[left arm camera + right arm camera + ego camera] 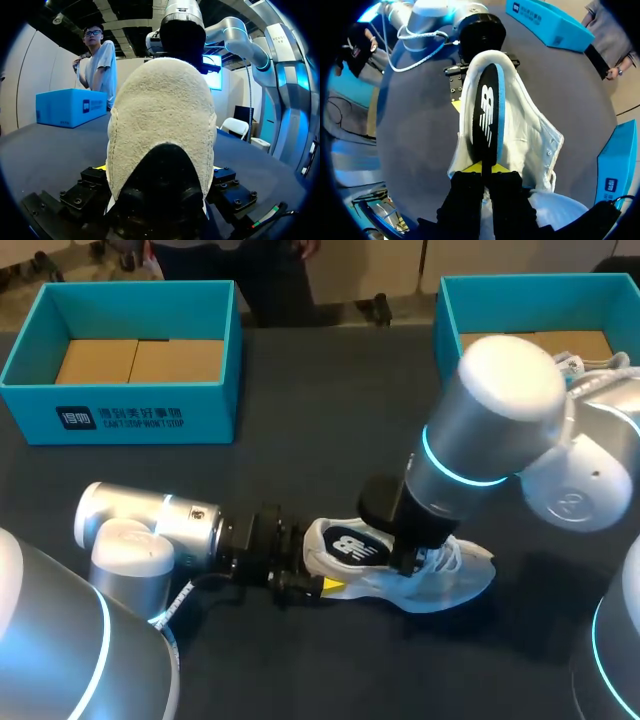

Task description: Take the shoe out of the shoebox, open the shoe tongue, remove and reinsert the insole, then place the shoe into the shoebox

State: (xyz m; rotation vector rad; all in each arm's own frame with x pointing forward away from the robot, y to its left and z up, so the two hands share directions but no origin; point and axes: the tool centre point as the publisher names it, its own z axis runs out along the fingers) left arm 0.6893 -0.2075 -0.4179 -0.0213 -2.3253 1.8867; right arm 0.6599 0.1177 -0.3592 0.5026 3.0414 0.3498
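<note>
A white shoe [455, 580] stands upright on the dark table, its heel toward my left arm. My left gripper [318, 585] sits around that heel. In the left wrist view the heel [160, 115] fills the gap, and both fingers press its sides. My right gripper [485, 170] is shut on the end of the black, blue-edged insole [487, 110]. The insole lies face up in the shoe's opening [530, 140]. From above, the insole [358, 548] shows just beside my right gripper [405, 560].
A blue shoebox [130, 410] with a cardboard floor stands at the back left. A second blue box [450, 310] stands at the back right, partly hidden by my right arm.
</note>
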